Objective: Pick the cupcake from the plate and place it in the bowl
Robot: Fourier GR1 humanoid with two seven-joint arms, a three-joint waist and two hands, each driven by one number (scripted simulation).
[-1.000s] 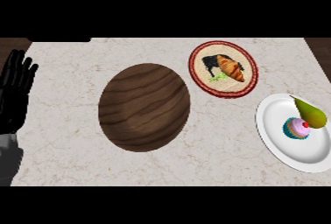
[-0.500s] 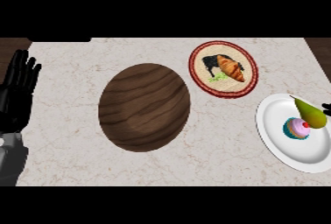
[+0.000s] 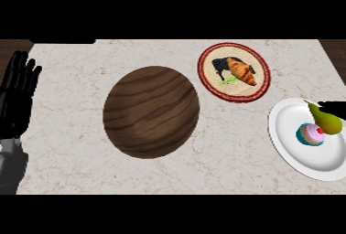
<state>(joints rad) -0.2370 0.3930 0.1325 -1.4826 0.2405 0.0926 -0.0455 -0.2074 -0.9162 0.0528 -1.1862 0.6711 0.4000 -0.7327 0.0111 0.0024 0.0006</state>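
A cupcake (image 3: 311, 135) with pink frosting, a teal wrapper and a red cherry sits on the white plate (image 3: 292, 151) at the right edge. A green-yellow pear (image 3: 325, 121) stands right beside it on the same plate. The large dark wooden bowl (image 3: 151, 112) lies in the middle of the counter, with nothing in it. Only a black tip of my right hand (image 3: 336, 106) shows at the right edge, just above the pear. My left hand (image 3: 18, 97) rests open at the far left edge, fingers up, well away from the bowl.
A red-rimmed plate (image 3: 208, 77) holding a croissant (image 3: 242, 72) stands behind the bowl, at the back right. The marble counter's far edge runs along the top, with dark floor beyond.
A black tip of my right hand has come in at the right edge above the pear. The left hand has shifted slightly. Cupcake, plates and bowl have not moved.
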